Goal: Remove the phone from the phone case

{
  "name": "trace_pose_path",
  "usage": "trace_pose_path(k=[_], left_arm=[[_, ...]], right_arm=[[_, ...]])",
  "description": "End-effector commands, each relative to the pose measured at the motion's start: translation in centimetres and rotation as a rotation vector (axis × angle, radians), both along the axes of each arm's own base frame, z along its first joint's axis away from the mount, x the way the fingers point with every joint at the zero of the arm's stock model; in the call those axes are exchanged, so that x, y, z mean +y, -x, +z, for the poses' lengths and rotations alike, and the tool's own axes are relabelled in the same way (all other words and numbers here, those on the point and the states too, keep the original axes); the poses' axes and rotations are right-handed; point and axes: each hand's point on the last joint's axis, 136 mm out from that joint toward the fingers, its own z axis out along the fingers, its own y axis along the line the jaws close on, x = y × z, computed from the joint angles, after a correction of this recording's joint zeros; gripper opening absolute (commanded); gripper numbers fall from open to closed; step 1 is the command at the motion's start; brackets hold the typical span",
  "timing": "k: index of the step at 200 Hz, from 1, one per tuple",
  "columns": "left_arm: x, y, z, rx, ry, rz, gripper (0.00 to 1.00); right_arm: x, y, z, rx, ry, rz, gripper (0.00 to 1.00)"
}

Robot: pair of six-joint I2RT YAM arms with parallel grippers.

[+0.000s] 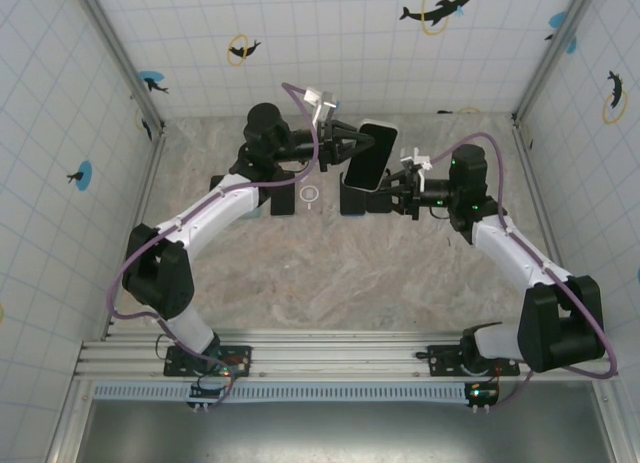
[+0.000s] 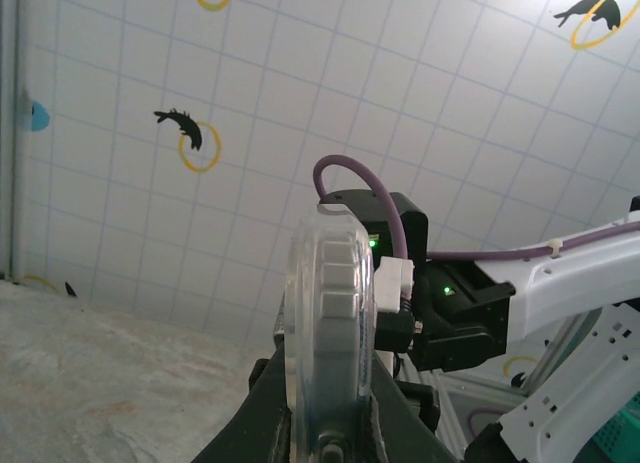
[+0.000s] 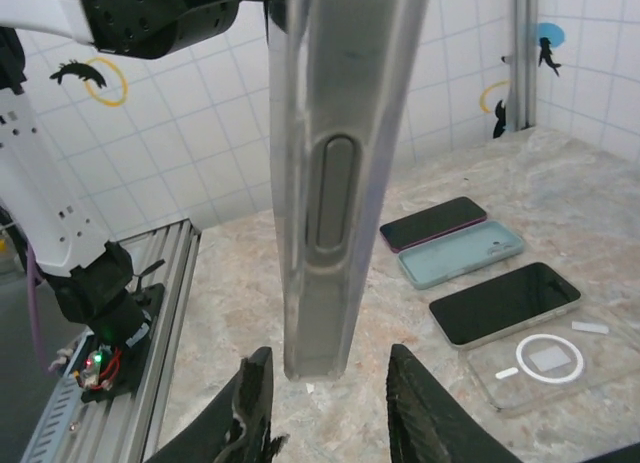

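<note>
Aloft, glossy black phone (image 1: 370, 155) in clear case (image 3: 322, 93), long side button (image 3: 330, 195) showing.

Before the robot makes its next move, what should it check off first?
1. Left fingers clamped on the clear case: ok.
2. Phone held up off the table: ok.
3. Right fingers on either side of the case's lower end: ok.
4. Right fingers gripping it: not ok, gaps on both sides.
5. Phone loosened from the case: cannot tell.
</note>
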Motion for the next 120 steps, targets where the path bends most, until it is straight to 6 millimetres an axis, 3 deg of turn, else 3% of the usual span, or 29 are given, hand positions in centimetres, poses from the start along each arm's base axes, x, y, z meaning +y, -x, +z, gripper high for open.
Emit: trace_pose_path(k=[1, 120], left_arm=[[0.78, 1.25, 3.11, -0.107, 0.048, -0.036, 0.00], [0.47, 1.48, 2.63, -0.060, 0.037, -0.066, 0.00]], right_arm=[[0.49, 0.14, 1.42, -0.063, -0.012, 0.037, 0.28], [0.78, 0.23, 2.04, -0.065, -0.031, 0.046, 0.27]])
